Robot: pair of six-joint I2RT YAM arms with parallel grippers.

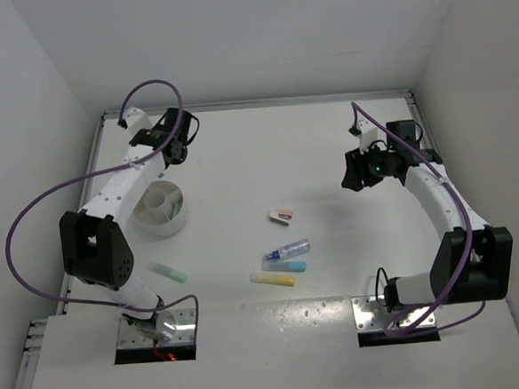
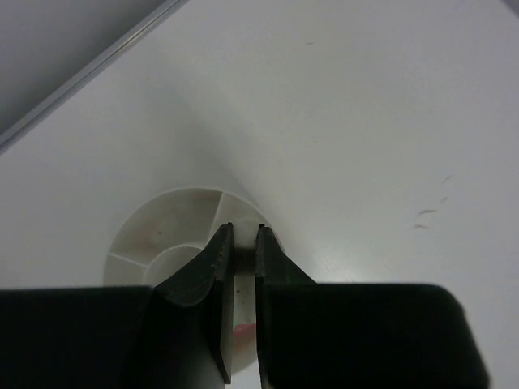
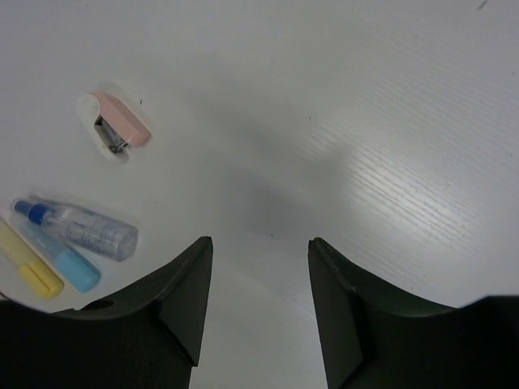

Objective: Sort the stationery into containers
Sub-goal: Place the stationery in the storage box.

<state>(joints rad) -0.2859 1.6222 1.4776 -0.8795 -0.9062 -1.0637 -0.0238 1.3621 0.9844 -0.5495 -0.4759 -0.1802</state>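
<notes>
While plain white walls (image 1: 231, 36) box in the matte white table (image 1: 310, 146), the left gripper (image 2: 244, 232) hangs over the round white divided plastic dish (image 2: 154, 223) near the far-left corner, its jaws almost pressed together with only a thin slit between them. The right gripper (image 3: 259, 251) is about half open above the tabletop. The clear blue-capped tube (image 3: 81, 228), light blue marker (image 3: 69, 263) and yellow marker (image 3: 28, 267) lie mid-table.

White desk (image 1: 328, 154), matte; faint scuff marks (image 2: 430, 215) at centre right of left wrist view. Plain white walls (image 1: 231, 36) along top, left and right of frame. Metal plate (image 1: 184, 323) lower left, second metal plate (image 1: 371, 311) lower right.
</notes>
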